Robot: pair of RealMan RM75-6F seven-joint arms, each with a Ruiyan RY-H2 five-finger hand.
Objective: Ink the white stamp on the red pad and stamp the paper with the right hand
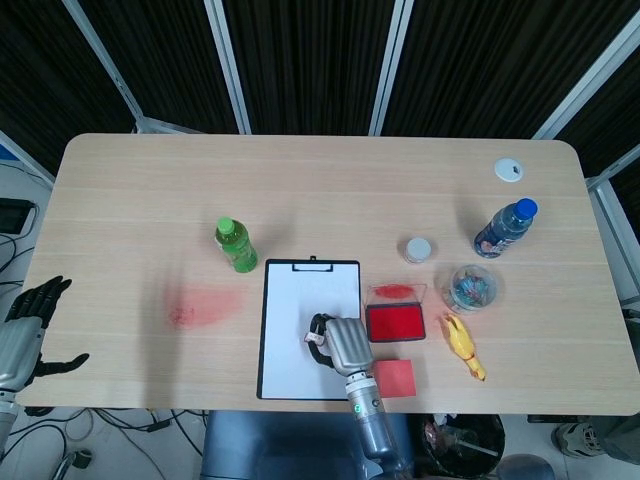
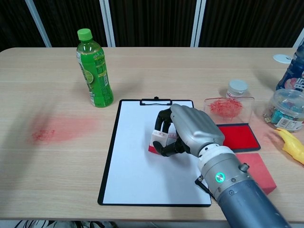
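My right hand [image 2: 190, 132] grips the white stamp [image 2: 157, 140], whose red base meets the white paper [image 2: 133, 175] on the black clipboard. In the head view the same hand [image 1: 343, 344] sits over the right part of the paper [image 1: 292, 330], with the stamp [image 1: 313, 340] peeking out at its left. The red ink pad [image 2: 239, 136] lies open just right of the clipboard, its clear lid [image 2: 229, 108] stained red. My left hand [image 1: 25, 325] hangs off the table's left edge, fingers spread, holding nothing.
A green bottle [image 2: 94, 69] stands left of the clipboard. A red smear [image 2: 57, 129] marks the table at left. A small white jar [image 2: 236, 88], blue bottle [image 1: 504, 228], clear tub [image 2: 286, 110], yellow toy [image 2: 292, 146] and red block [image 2: 257, 171] crowd the right side.
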